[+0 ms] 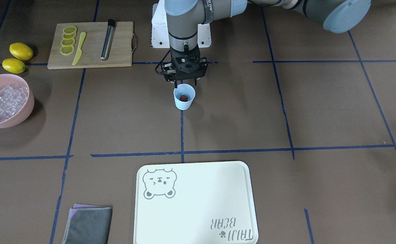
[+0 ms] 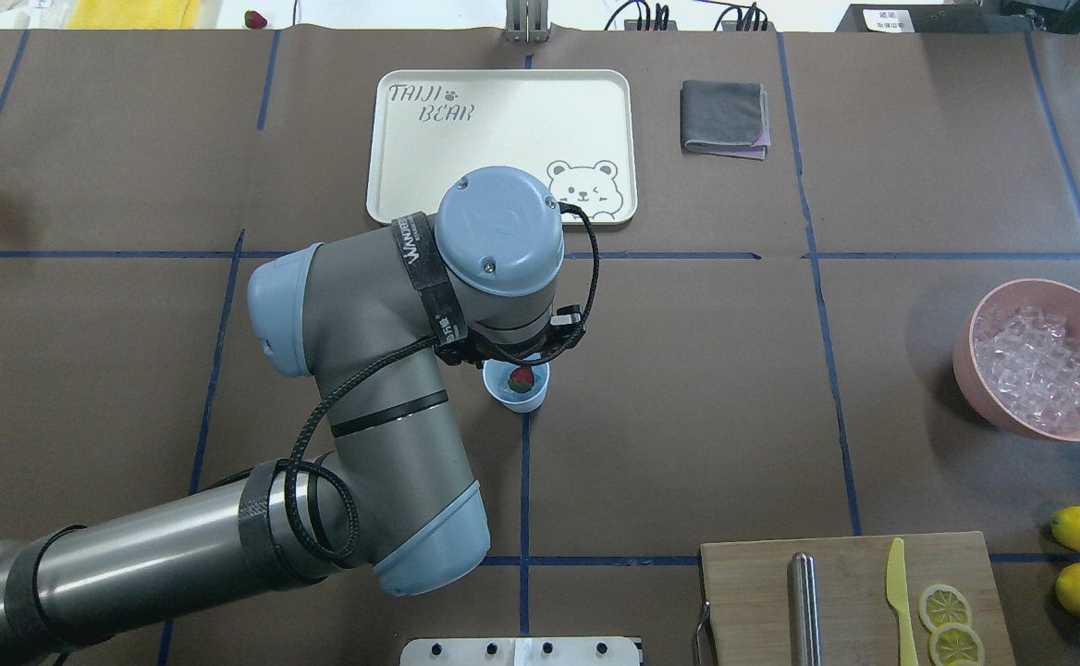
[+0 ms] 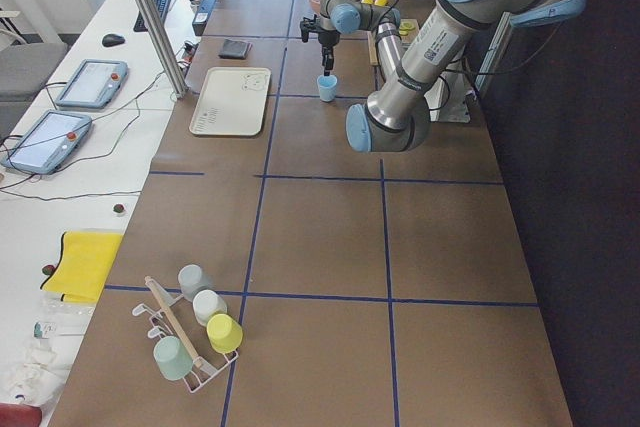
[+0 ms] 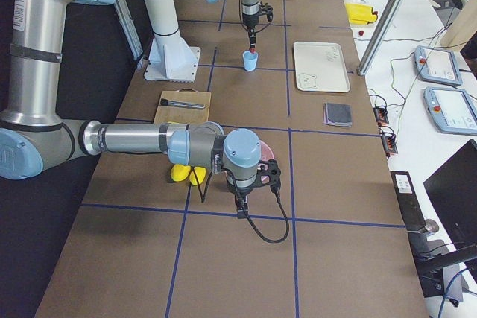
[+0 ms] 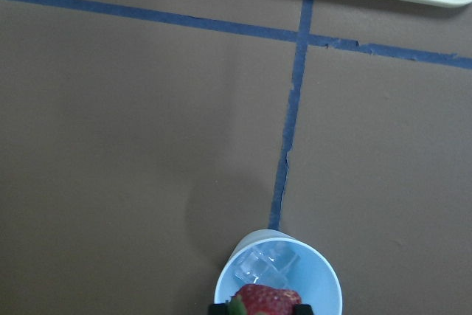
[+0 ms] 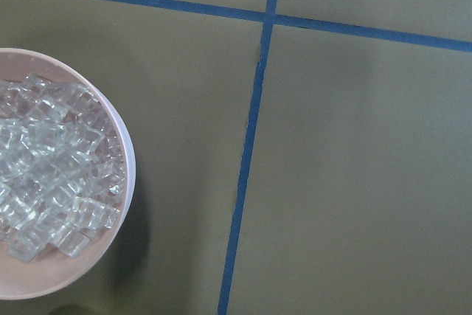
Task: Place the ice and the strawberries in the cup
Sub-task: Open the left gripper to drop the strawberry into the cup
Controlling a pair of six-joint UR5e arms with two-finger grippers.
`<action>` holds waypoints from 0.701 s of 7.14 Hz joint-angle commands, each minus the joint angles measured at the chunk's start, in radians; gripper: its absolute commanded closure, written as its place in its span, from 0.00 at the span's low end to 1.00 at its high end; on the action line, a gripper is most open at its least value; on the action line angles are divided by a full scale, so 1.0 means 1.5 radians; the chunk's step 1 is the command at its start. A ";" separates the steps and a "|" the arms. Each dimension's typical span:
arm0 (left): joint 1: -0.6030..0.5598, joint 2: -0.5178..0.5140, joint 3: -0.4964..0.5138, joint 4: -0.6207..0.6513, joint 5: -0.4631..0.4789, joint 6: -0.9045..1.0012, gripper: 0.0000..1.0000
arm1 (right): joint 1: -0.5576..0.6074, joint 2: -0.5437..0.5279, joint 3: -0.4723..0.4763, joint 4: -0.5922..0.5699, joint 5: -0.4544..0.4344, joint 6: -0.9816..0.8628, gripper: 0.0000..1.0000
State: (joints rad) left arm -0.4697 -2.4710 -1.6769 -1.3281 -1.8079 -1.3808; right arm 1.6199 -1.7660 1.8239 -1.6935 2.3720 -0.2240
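Light-blue cup [image 1: 184, 103] containing ice [image 5: 267, 262] and strawberry [image 1: 183, 98], left gripper [image 1: 185, 83] spread open above, pink bowl [image 1: 28, 108] of ice, right gripper [image 4: 241, 212] state indeterminable

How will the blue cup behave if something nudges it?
Probably slides or tips easily: the cup is small and narrows toward its base. The few ice cubes inside likely add little weight. Its smooth wall may slip in a pinch.
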 commanded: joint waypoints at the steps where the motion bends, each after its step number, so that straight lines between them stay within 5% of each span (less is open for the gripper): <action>1: 0.001 0.002 -0.001 0.000 -0.001 0.003 0.00 | 0.000 0.000 0.000 0.000 0.001 0.000 0.00; 3: -0.007 0.065 -0.061 0.008 -0.006 0.063 0.00 | 0.000 -0.001 0.000 0.000 0.001 0.000 0.00; 5: -0.050 0.235 -0.228 0.010 -0.008 0.169 0.00 | 0.000 -0.001 0.000 0.000 0.000 0.000 0.00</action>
State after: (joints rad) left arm -0.5040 -2.2616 -1.8801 -1.3145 -1.8167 -1.2244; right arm 1.6199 -1.7670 1.8239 -1.6929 2.3721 -0.2240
